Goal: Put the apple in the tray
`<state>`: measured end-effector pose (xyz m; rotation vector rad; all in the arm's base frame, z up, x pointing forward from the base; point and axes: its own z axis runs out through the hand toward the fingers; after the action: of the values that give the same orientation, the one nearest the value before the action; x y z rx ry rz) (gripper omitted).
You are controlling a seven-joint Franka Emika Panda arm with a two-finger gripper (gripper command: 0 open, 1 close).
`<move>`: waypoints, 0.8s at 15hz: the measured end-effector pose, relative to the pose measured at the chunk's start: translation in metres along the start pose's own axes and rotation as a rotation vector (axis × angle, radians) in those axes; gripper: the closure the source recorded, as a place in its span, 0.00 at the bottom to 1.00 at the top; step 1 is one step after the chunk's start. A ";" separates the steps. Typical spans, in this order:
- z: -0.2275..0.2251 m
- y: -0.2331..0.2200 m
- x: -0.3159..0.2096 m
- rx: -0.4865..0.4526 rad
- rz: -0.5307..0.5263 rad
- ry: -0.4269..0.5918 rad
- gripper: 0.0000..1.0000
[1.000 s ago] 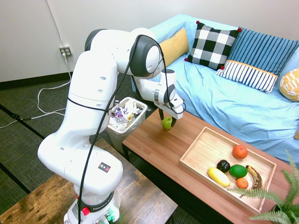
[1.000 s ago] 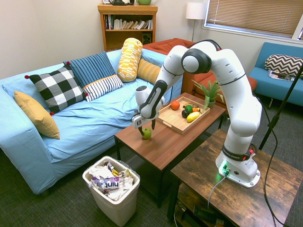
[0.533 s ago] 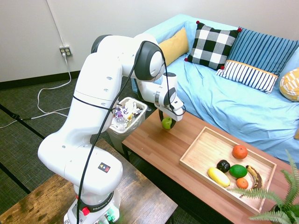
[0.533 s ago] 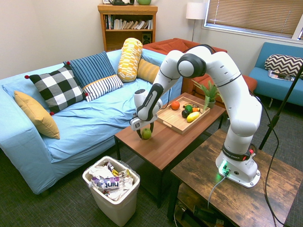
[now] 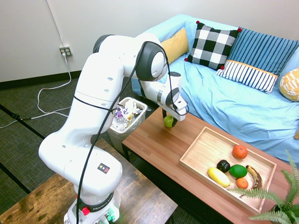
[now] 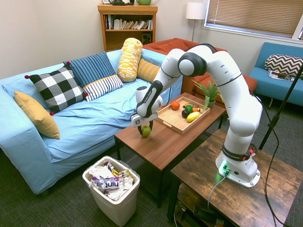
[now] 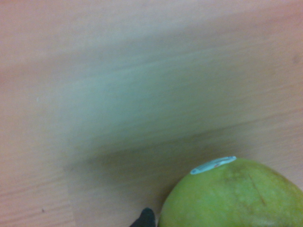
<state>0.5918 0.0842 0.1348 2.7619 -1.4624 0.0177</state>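
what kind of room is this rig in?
Looks like a living room or lounge: a blue sofa with cushions, a bookshelf, a floor lamp, and a low wooden coffee table.

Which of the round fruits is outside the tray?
The yellow-green apple, gripped in the pincer over the bare table top near its bin end. The orange fruit and dark green fruit lie inside the wooden tray.

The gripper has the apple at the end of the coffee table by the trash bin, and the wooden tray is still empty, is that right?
Not quite. The tray is not empty: the first exterior view shows several fruits already lying in it. The rest holds: the gripper is closed on the apple at the coffee table end near the trash bin.
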 end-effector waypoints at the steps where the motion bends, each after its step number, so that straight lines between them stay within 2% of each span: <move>1: -0.019 0.006 0.019 0.019 0.019 0.002 1.00; 4: -0.066 0.041 0.085 0.044 0.101 0.017 1.00; 6: -0.074 0.073 0.124 0.043 0.173 0.032 1.00; 9: -0.068 0.120 0.169 0.023 0.260 0.044 1.00; 12: -0.038 0.150 0.189 0.000 0.305 0.037 1.00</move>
<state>0.5744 -0.1558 0.1771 2.4954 -1.8552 0.0719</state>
